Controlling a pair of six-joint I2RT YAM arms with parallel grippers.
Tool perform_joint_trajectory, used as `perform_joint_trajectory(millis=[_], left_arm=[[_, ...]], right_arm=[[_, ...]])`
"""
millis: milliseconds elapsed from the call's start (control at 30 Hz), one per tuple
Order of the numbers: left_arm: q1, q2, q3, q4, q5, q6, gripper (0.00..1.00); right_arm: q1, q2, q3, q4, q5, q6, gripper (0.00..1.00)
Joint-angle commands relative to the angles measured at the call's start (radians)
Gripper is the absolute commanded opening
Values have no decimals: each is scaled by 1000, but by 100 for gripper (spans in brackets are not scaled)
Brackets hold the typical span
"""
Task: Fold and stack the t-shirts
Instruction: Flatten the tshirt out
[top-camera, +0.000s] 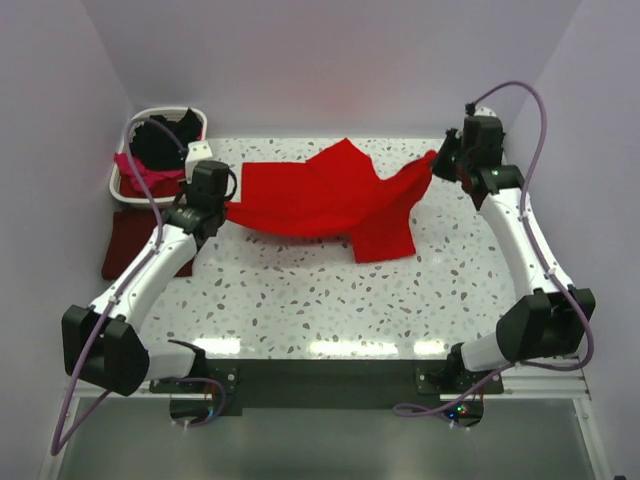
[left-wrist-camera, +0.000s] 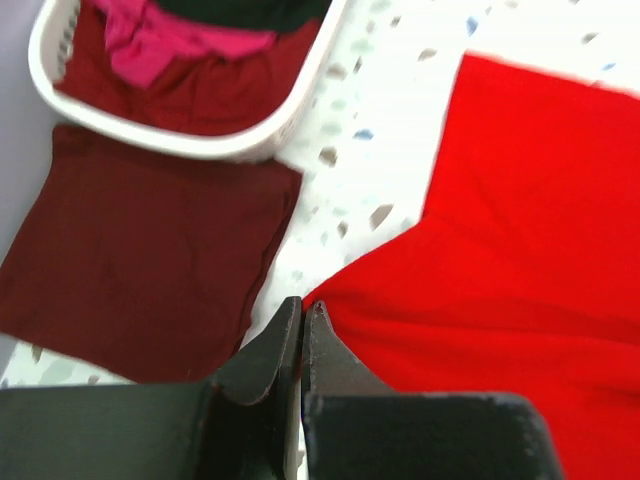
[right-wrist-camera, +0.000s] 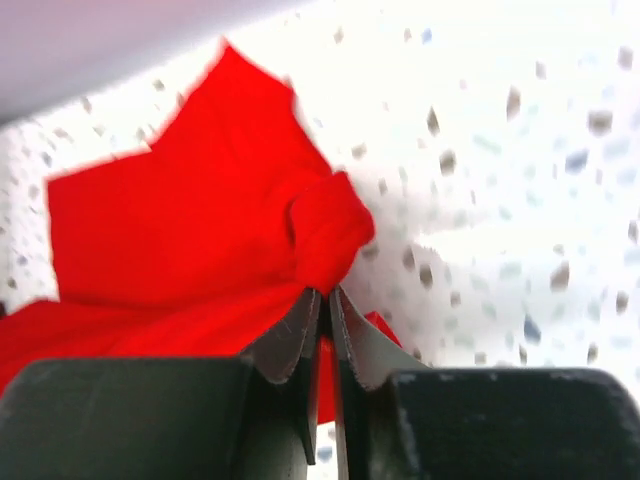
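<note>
The bright red t-shirt (top-camera: 325, 195) hangs stretched across the far part of the table between my two grippers. My left gripper (top-camera: 226, 208) is shut on its left corner; in the left wrist view (left-wrist-camera: 303, 303) the jaws are pressed together at the cloth's edge (left-wrist-camera: 520, 250). My right gripper (top-camera: 440, 160) is shut on its right corner; the right wrist view (right-wrist-camera: 325, 293) shows red cloth (right-wrist-camera: 190, 230) pinched between the fingers. A dark maroon t-shirt (top-camera: 125, 245) lies folded at the table's left edge, also in the left wrist view (left-wrist-camera: 140, 260). Magenta-pink (top-camera: 145, 175) and black (top-camera: 160, 140) shirts lie in the basket.
A white plastic laundry basket (top-camera: 122, 190) stands at the far left corner, also in the left wrist view (left-wrist-camera: 250, 140). The speckled white table (top-camera: 320, 300) runs from the shirt to the near edge. Walls close in on the far, left and right sides.
</note>
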Motion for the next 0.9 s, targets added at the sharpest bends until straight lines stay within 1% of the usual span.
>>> perform_joint_trajectory(millis=[0, 33, 67, 100, 133, 200, 267, 300, 333, 433, 533, 567, 600, 633, 667, 733, 767, 867], left_arm=[[10, 7, 106, 85, 39, 32, 0], [10, 47, 122, 100, 53, 32, 0], [10, 69, 126, 111, 71, 32, 0], [10, 92, 133, 125, 110, 31, 0], [10, 137, 140, 131, 139, 23, 0], [10, 181, 148, 145, 151, 19, 0], [11, 231, 165, 140, 156, 16, 0], [11, 244, 171, 133, 156, 14, 0], [13, 253, 169, 135, 156, 12, 0], [22, 250, 151, 154, 165, 9, 0], [31, 245, 146, 142, 156, 9, 0], [33, 244, 145, 143, 148, 11, 0], [34, 241, 142, 143, 147, 11, 0], [36, 238, 136, 143, 147, 11, 0], [36, 236, 134, 142, 150, 11, 0], [37, 230, 134, 137, 153, 12, 0], [37, 227, 133, 136, 153, 11, 0], [37, 216, 125, 132, 148, 14, 0]], right_arm=[[-2, 133, 130, -8, 23, -52, 12], [-2, 183, 185, -3, 26, -57, 20], [-2, 223, 219, -5, 33, -60, 40], [-2, 305, 250, -11, 40, -70, 46], [-2, 338, 308, -43, 49, -87, 50], [-2, 379, 351, -78, 49, -99, 55], [-2, 360, 315, -69, 30, -106, 58], [-2, 338, 229, -48, 22, -107, 58], [-2, 289, 181, -25, 14, -107, 58], [-2, 242, 26, 15, -15, -113, 56], [-2, 202, -115, 55, -33, -116, 46], [-2, 192, -146, 99, -33, -122, 41], [-2, 192, -187, 121, -55, -133, 41], [-2, 198, -196, 138, -105, -138, 41], [0, 223, -197, 147, -125, -141, 47], [0, 246, -189, 165, -154, -147, 54], [0, 255, -189, 191, -158, -146, 59], [-2, 295, -174, 225, -176, -147, 60]])
